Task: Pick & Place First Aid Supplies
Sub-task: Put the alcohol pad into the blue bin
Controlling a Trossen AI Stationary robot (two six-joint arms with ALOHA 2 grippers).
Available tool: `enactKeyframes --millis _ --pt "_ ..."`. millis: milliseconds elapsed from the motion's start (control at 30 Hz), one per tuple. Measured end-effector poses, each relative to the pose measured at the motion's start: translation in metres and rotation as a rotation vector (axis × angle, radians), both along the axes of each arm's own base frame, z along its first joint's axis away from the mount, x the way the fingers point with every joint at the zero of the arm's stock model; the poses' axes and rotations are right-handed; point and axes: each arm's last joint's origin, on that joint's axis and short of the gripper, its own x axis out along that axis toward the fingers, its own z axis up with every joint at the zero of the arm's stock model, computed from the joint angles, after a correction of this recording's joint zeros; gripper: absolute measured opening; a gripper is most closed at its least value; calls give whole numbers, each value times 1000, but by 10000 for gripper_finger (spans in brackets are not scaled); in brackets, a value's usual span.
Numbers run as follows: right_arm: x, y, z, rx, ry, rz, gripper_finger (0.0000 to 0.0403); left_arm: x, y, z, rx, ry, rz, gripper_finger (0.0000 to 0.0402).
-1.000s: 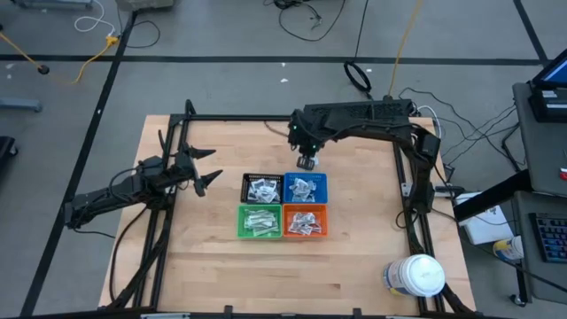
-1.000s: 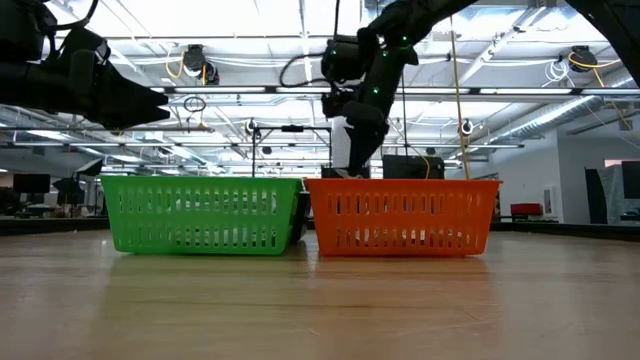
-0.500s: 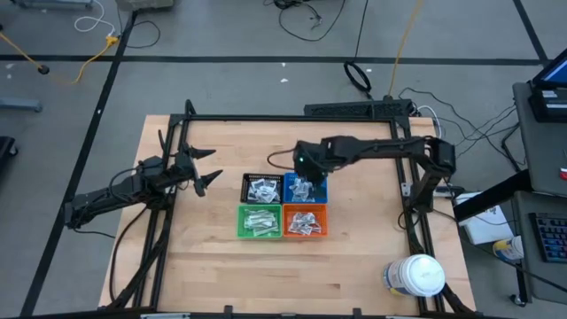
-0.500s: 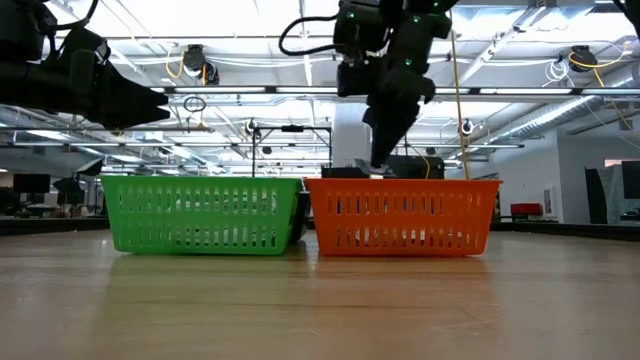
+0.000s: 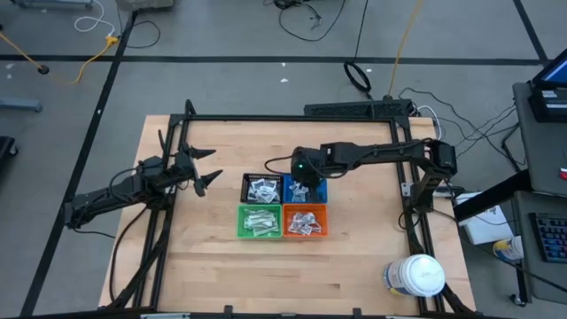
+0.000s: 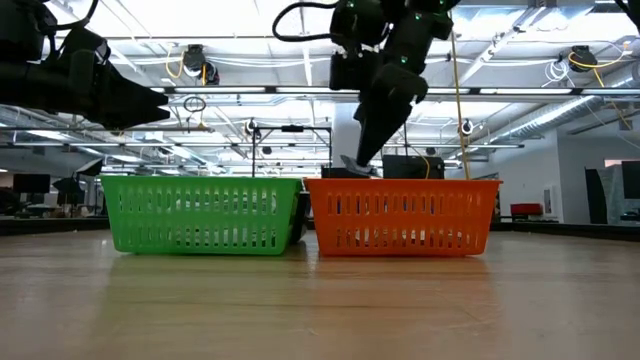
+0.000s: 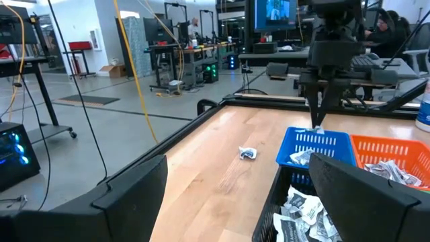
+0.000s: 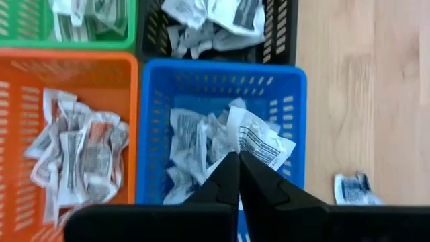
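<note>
Four small bins stand together mid-table: black (image 5: 261, 188), blue (image 5: 317, 187), green (image 5: 260, 221) and orange (image 5: 306, 221). All hold crumpled white wrapped packets. My right gripper (image 5: 302, 174) (image 8: 237, 161) hangs over the blue bin (image 8: 222, 87), shut on one white packet (image 8: 261, 142). Another packet (image 8: 351, 188) (image 7: 247, 153) lies loose on the wood just beyond the blue bin's far side. My left gripper (image 5: 211, 177) (image 7: 235, 202) is open, raised above the table to the left of the bins. My right gripper pinches the white packet by one edge (image 8: 243, 153) between its two fingertips. The fingers come from above, pointing down. The packet is lifted clear, above the packets in the blue bin; in the low view it shows as a small flat piece at the fingertips (image 6: 350, 162).
A large white round jar (image 5: 415, 275) stands at the table's near right corner. A black frame (image 5: 266, 118) runs along the far and side edges. Bare wood lies near and left of the bins.
My right gripper has moved from above the wood beyond the bins toward the near edge, and now stands over the blue bin; the arm has stretched out across the table. The left arm has kept still.
</note>
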Motion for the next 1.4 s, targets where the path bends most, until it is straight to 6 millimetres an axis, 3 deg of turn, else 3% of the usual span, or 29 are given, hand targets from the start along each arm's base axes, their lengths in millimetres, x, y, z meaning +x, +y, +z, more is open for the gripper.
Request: enactKeyframes --millis 300,600,833,1400 --pt "-5 9 -30 -4 -3 25 21 0 0 0 0 0 0 365" --pt "-11 12 -41 2 27 31 129 0 0 0 0 -1 0 365" --pt "-13 7 -32 -5 7 27 178 0 0 0 0 0 0 365" --pt "-27 -23 -3 47 64 -40 176 0 0 0 0 0 0 365"
